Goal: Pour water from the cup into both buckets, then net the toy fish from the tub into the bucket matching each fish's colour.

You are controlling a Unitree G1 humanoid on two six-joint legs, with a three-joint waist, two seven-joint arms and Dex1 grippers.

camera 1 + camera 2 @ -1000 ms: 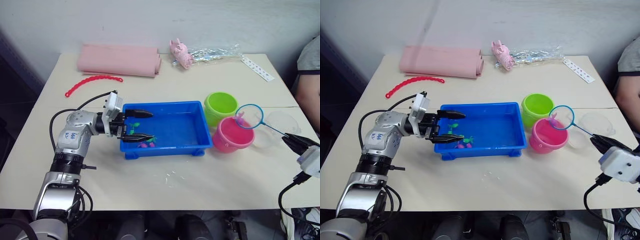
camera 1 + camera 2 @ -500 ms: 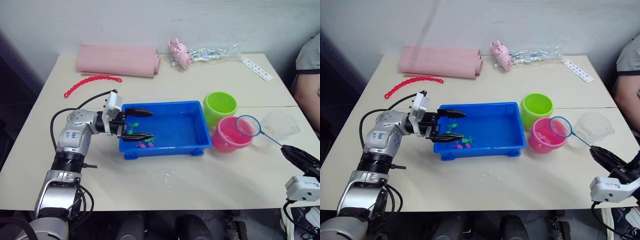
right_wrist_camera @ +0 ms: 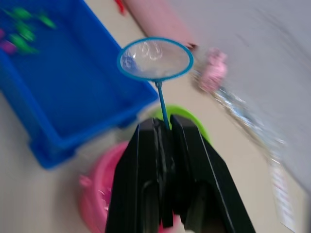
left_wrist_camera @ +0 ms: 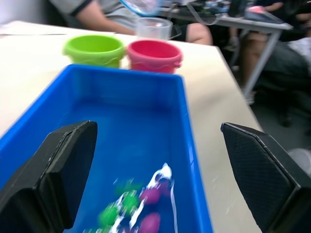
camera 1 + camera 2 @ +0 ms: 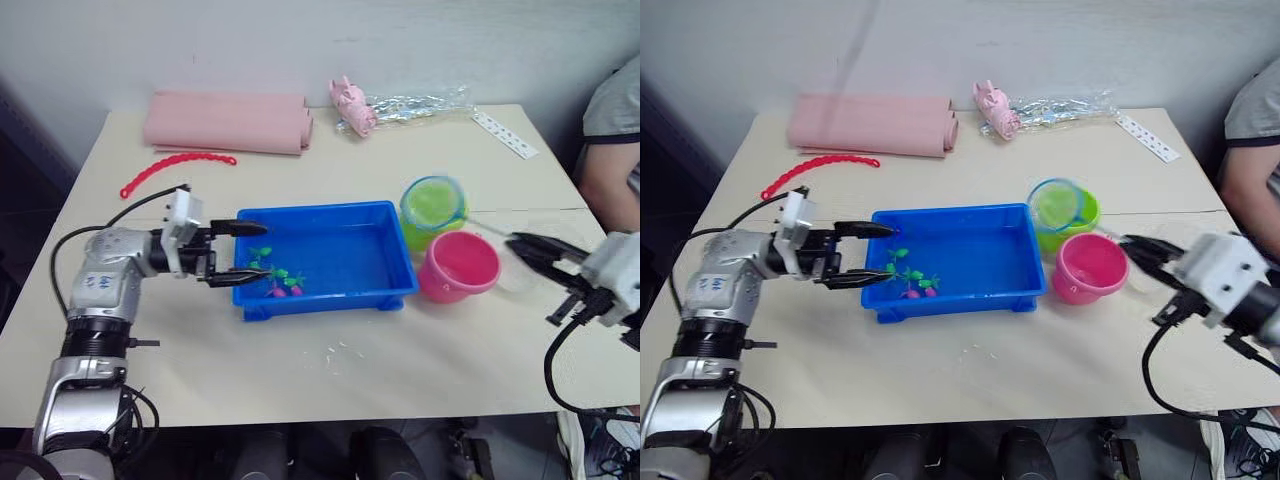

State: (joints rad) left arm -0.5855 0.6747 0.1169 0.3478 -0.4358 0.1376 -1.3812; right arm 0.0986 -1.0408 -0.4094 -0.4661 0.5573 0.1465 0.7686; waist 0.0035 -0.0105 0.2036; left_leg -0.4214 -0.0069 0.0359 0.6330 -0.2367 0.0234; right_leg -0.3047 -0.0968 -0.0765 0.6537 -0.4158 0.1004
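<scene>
The blue tub (image 5: 330, 207) sits mid-table with water and several green and pink toy fish (image 5: 280, 280) at its left end. My left gripper (image 5: 250, 253) is open, its fingers reaching over the tub's left rim, one on each side of the fish. The green bucket (image 4: 95, 50) and the pink bucket (image 5: 460, 268) stand right of the tub. My right gripper (image 5: 525, 246) is shut on the handle of the net (image 3: 155, 59), whose hoop hovers over the green bucket. The clear cup (image 4: 153, 28) stands right of the pink bucket.
A rolled pink cloth (image 5: 225, 120) and a red beaded strip (image 5: 175, 168) lie at the back left. A pink toy (image 5: 350, 105), a clear plastic bag (image 5: 420, 103) and a white strip (image 5: 505, 135) lie at the back. A person (image 5: 610, 130) sits at the right.
My right arm has swung up and left, carrying the net hoop from the pink bucket to above the green bucket. My left gripper has drawn back slightly toward the tub's left rim.
</scene>
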